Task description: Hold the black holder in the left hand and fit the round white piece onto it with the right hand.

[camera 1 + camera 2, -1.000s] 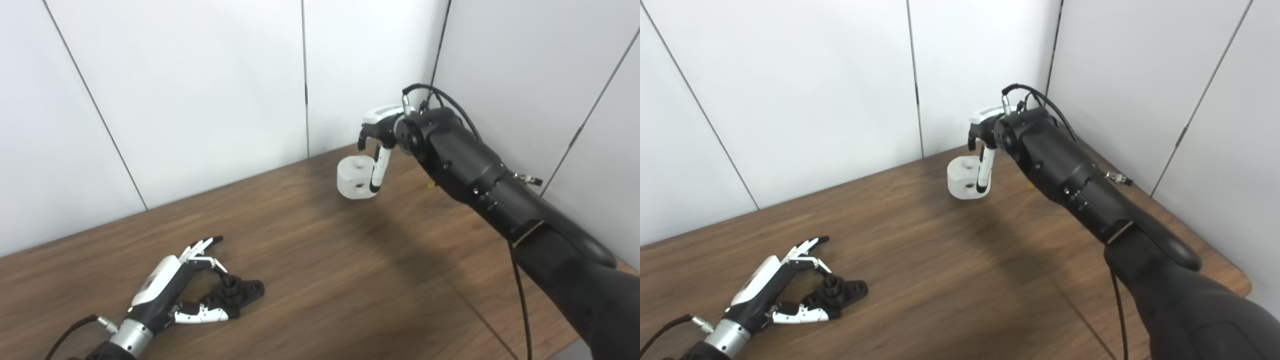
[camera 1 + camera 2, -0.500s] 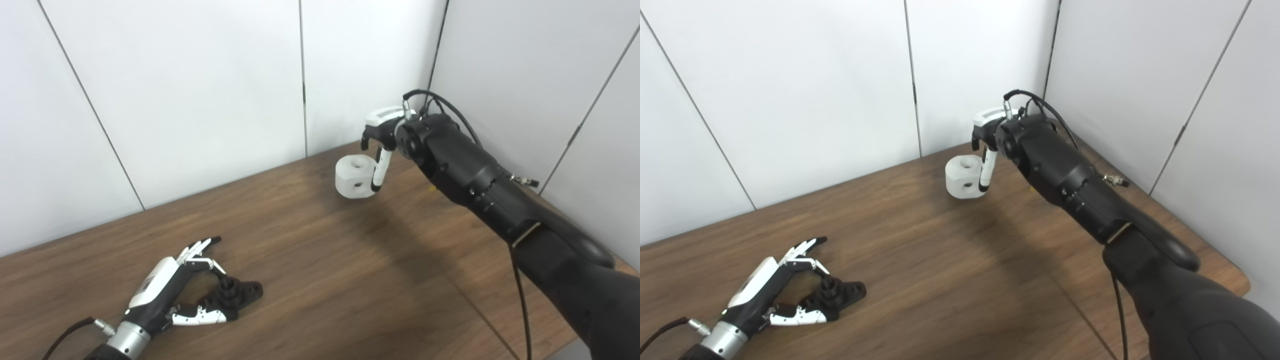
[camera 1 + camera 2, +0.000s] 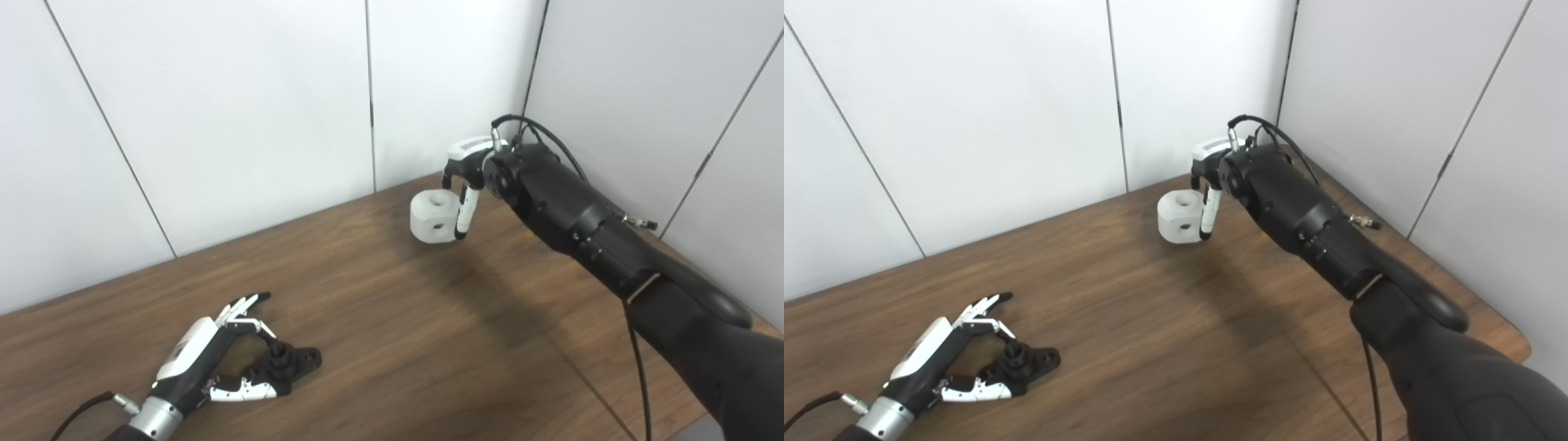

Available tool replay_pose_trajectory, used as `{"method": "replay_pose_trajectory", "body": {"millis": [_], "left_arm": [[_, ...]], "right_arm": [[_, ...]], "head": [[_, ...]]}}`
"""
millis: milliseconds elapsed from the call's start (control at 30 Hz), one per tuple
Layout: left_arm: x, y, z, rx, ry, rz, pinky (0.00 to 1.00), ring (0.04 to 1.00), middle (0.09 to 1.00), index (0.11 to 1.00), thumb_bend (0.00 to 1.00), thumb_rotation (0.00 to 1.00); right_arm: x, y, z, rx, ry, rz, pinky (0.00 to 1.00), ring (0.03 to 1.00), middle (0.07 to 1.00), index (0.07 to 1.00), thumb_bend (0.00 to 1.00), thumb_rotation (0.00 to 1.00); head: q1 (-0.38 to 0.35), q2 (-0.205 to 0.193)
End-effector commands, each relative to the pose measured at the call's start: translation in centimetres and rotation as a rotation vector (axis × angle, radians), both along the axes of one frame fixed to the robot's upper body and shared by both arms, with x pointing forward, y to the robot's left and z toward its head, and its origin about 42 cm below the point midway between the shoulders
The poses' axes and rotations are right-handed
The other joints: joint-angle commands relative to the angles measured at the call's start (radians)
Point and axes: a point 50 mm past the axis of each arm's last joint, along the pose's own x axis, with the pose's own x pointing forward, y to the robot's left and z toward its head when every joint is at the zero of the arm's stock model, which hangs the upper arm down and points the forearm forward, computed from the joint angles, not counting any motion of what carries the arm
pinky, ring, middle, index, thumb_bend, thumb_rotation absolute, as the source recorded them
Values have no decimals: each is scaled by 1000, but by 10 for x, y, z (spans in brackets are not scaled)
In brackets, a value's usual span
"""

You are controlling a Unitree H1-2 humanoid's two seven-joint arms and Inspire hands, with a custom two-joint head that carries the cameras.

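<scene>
The black holder [image 3: 289, 361] lies flat on the wooden table [image 3: 429, 324] at the near left. My left hand [image 3: 199, 358] holds it between a bent finger and the thumb along its near side, the other fingers stretched out. The round white piece [image 3: 430, 218], with a hole on top and one in its side, stands near the far wall. My right hand [image 3: 467, 164] hangs over its right side, one white finger lying down against it and a dark fingertip at its back rim. My own wrist hides most of that hand, so the grip cannot be judged.
White wall panels close off the table at the back and on the right, meeting in a corner behind the right hand. The table's right edge [image 3: 1516, 358] runs under my right forearm [image 3: 1335, 257]. Bare wood lies between the two hands.
The right hand has sunk slightly, closer onto the white piece, which stays where it stood. The left hand and holder have barely shifted. The view moved a little.
</scene>
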Motion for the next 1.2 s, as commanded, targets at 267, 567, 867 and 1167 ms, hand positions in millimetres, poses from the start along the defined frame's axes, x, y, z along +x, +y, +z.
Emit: {"method": "replay_pose_trajectory", "body": {"millis": [267,567,867,1167], "left_arm": [[-46,33,-66,171,237,19,1000,1000,971,482,524,60],[-48,33,-66,165,243,17,1000,1000,966,482,524,59],[-50,34,-67,163,242,11,1000,1000,964,482,524,58],[-51,34,-67,177,229,5,1000,1000,965,482,524,60]], "right_arm": [[3,2,21,-6,-94,16,959,991,959,793,945,317],[3,4,16,10,-97,19,950,993,963,797,952,335],[6,6,9,40,-106,24,960,984,956,796,972,336],[5,9,4,23,-240,94,871,886,849,557,712,196]], "head": [[4,9],[6,15],[11,23],[12,26]]}}
